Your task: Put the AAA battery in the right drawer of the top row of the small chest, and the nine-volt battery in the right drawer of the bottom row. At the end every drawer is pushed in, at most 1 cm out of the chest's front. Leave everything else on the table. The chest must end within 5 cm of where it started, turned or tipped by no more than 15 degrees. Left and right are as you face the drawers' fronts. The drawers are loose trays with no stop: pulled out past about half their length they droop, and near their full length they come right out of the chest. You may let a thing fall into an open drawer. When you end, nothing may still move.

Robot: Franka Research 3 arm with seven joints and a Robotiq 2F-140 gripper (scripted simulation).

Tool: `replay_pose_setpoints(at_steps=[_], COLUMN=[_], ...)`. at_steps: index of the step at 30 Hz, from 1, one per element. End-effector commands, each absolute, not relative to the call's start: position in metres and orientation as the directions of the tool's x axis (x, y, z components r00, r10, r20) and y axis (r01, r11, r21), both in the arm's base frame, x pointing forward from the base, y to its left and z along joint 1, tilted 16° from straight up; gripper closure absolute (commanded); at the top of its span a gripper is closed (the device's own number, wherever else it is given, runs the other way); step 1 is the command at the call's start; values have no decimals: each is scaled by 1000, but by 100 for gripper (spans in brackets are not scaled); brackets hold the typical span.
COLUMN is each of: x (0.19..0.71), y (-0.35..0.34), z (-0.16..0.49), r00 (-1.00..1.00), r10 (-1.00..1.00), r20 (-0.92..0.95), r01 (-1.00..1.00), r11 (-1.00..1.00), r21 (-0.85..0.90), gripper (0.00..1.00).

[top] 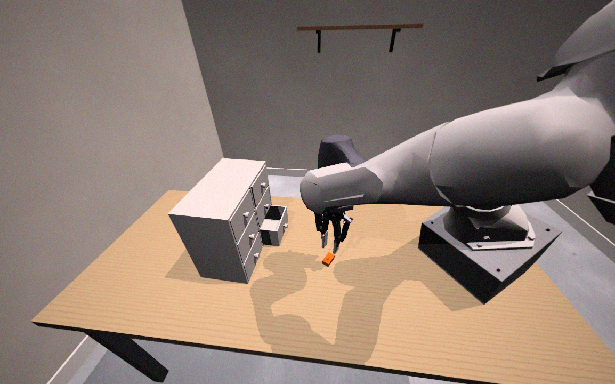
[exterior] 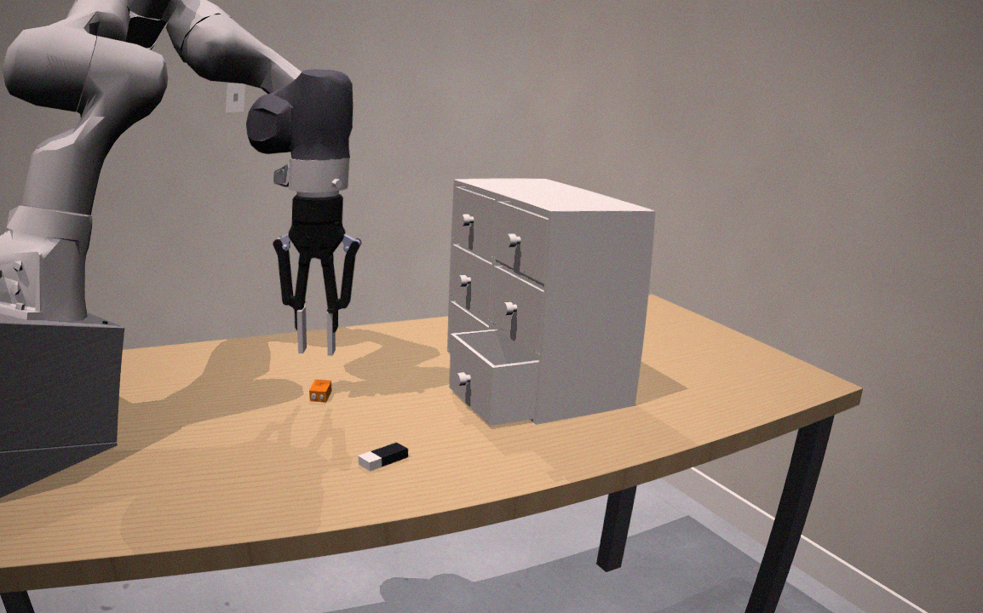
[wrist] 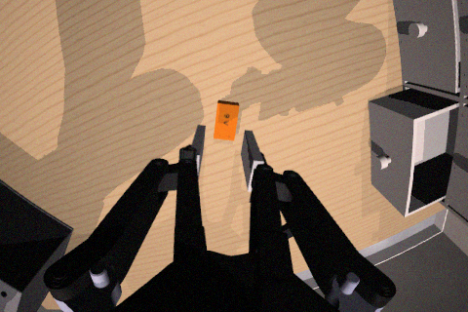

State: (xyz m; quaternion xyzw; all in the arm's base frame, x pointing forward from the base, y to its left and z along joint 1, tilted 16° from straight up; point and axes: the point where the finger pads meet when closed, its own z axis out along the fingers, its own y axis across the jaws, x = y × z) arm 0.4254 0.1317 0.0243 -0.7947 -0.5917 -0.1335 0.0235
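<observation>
The orange nine-volt battery [top: 328, 259] lies flat on the table in front of the chest; it also shows in the exterior view [exterior: 319, 390] and in the wrist view [wrist: 226, 120]. My gripper [exterior: 315, 346] points straight down a little above the table, almost over the battery. Its fingers stand a narrow gap apart with nothing between them. The small white chest [exterior: 548, 297] has three rows of two drawers. The bottom right drawer [exterior: 491, 365] is pulled part way out; the others are in. A small black bar with a white end [exterior: 382, 455] lies nearer the table's edge; I cannot tell if it is the AAA battery.
The robot's grey base block [exterior: 22, 396] stands on the table on the far side of the battery from the chest. The open drawer [wrist: 409, 156] juts out to the right of my fingers in the wrist view.
</observation>
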Motion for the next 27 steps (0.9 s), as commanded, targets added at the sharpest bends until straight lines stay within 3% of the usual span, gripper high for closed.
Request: replay_pose_setpoints(at_steps=[1,27], x=[428,437], y=[132,140], z=[21,-19], r00=[267,267], r10=[933,933], r20=[240,240], r01=[944,944], r11=[-303,-303], r21=[127,127], gripper=[74,74])
